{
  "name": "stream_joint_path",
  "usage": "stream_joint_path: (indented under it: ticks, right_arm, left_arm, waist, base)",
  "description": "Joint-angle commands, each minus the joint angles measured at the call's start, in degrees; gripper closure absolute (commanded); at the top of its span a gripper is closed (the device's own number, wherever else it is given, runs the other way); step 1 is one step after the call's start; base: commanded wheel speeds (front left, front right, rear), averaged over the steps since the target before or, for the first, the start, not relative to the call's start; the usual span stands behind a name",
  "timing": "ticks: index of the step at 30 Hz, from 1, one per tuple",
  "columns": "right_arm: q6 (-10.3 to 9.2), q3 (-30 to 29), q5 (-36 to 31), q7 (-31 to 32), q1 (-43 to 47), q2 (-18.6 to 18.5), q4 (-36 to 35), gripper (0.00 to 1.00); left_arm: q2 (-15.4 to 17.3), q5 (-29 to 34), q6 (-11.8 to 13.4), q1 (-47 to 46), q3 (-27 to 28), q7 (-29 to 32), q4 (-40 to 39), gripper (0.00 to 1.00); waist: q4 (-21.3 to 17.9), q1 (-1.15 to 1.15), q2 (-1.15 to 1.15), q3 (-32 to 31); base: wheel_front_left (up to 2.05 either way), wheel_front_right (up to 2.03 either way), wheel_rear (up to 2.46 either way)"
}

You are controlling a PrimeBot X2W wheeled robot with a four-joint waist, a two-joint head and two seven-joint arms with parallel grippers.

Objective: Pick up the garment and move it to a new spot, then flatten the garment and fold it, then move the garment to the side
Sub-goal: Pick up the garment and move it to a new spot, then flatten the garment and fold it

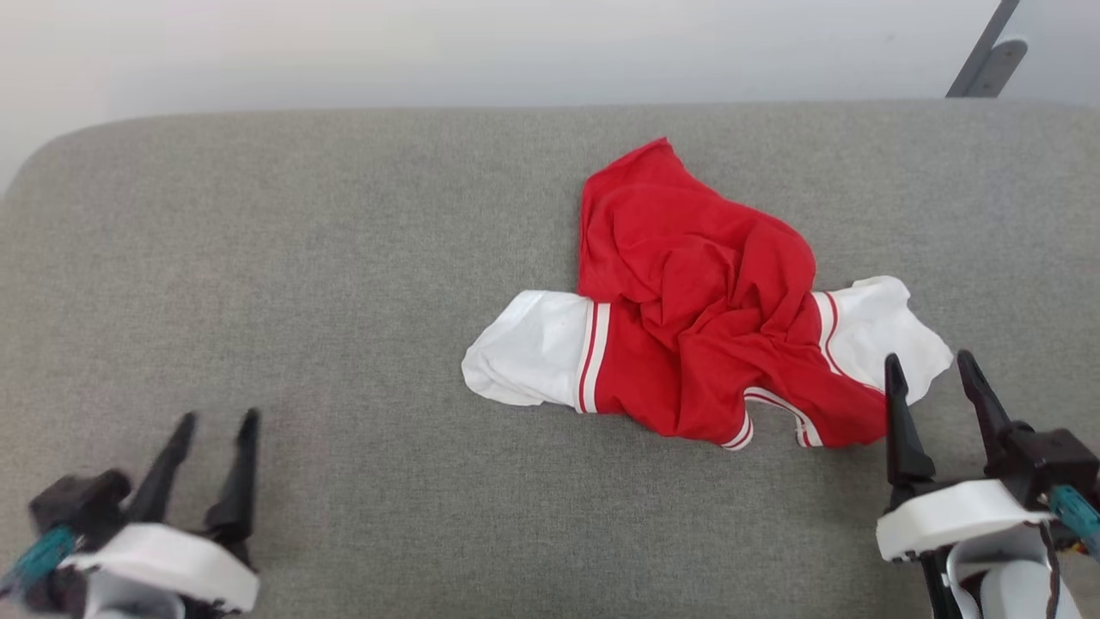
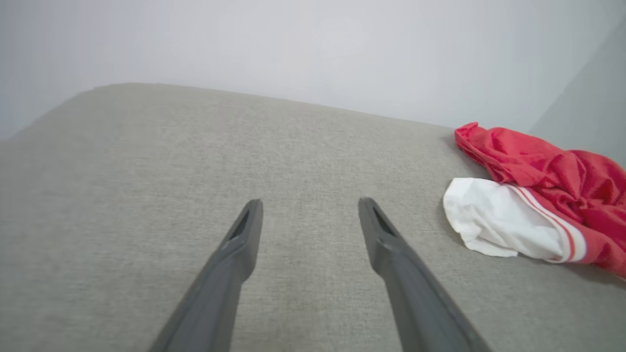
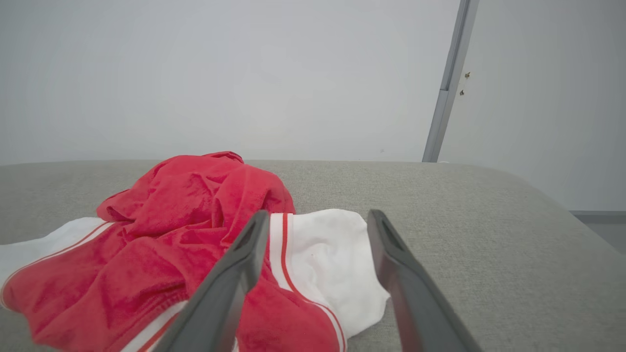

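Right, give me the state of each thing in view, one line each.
garment: crumpled, unfolded, lying loose on the grey surface, not held.
left gripper: open, empty, well apart from the garment.
right gripper: open, empty, close to the garment.

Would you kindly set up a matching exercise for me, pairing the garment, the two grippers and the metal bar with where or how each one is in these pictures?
Things:
1. garment
2. left gripper
3. right gripper
4. metal bar

Places or states:
A. open, close by a white sleeve
B. beyond the far edge of the grey surface, at the robot's right
C. crumpled in a heap, not folded
D. open, over bare grey surface, apart from the garment

Pairs: 1-C, 2-D, 3-A, 4-B
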Motion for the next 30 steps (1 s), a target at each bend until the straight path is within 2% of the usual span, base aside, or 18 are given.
stream_joint_path:
  ticks: [1, 4, 8, 13, 30]
  right_arm:
    - [-0.02, -0.3, 0.1, -0.3, 0.7, 0.0, -0.1, 0.0]
    - [-0.01, -0.6, 0.4, -0.3, 1.6, 0.0, -0.4, 0.0]
    - [-0.02, -0.8, 1.2, -0.3, 2.8, 0.0, -0.6, 0.0]
    - [-0.02, -0.7, 1.8, -0.3, 3.7, 0.0, -0.8, 0.0]
    - [-0.01, 0.1, 2.5, -0.3, 3.1, 0.0, -0.3, 0.0]
  left_arm:
    - [-0.6, 1.7, 0.1, 1.4, 1.7, -0.3, -1.1, 0.0]
    - [-3.2, 6.6, 0.1, 4.7, 6.4, -0.3, -5.1, 0.0]
    - [-5.3, 11.8, 0.1, 8.0, 8.8, -0.3, -8.9, 0.0]
    - [-7.0, 12.2, 0.1, 9.8, 8.8, -0.3, -10.4, 0.0]
    - [-7.0, 12.6, 0.1, 10.2, 7.9, -0.3, -11.3, 0.0]
  waist:
    - [-0.1, 0.0, 0.0, -0.6]
    - [-0.3, 0.0, 0.0, -1.5]
    - [-0.7, 0.0, 0.0, -2.6]
    - [-0.9, 0.0, 0.0, -3.2]
    - [-1.6, 0.0, 0.0, -2.9]
  base:
    - [0.0, 0.0, 0.0]
    - [0.0, 0.0, 0.0]
    - [0.0, 0.0, 0.0]
    - [0.0, 0.0, 0.0]
    - [0.0, 0.0, 0.0]
